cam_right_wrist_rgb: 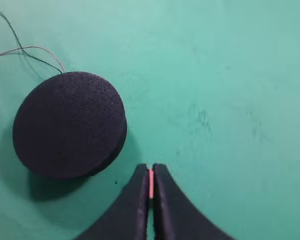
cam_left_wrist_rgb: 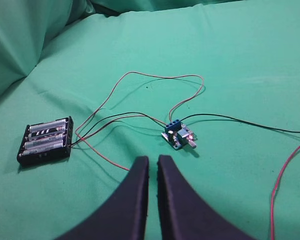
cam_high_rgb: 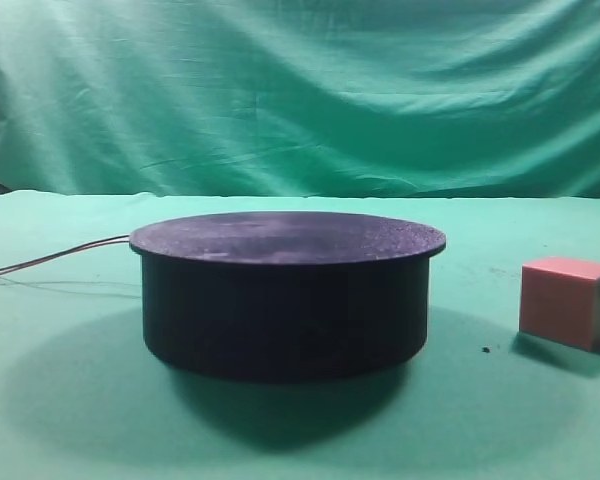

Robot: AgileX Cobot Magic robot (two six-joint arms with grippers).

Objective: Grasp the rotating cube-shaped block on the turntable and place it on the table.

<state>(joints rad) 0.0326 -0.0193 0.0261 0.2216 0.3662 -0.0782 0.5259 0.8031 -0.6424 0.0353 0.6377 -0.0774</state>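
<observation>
The cube-shaped block [cam_high_rgb: 568,300], salmon pink, rests on the green table [cam_high_rgb: 80,420] to the right of the turntable [cam_high_rgb: 285,290], near the right edge of the high view. The turntable's flat dark top is bare. No gripper shows in the high view. From well above the table, the right wrist view looks down on the turntable [cam_right_wrist_rgb: 70,122] at the left. My right gripper [cam_right_wrist_rgb: 150,170] is shut, and only a thin pink sliver of the block [cam_right_wrist_rgb: 151,182] shows through the slit between its fingers. My left gripper [cam_left_wrist_rgb: 153,160] hangs shut over bare cloth with nothing in it.
Thin wires [cam_high_rgb: 60,258] trail from the turntable to the left. In the left wrist view a black battery holder [cam_left_wrist_rgb: 46,141] and a small blue circuit board [cam_left_wrist_rgb: 178,136] lie on the cloth, joined by red and black wires [cam_left_wrist_rgb: 140,75]. Draped green backdrop behind.
</observation>
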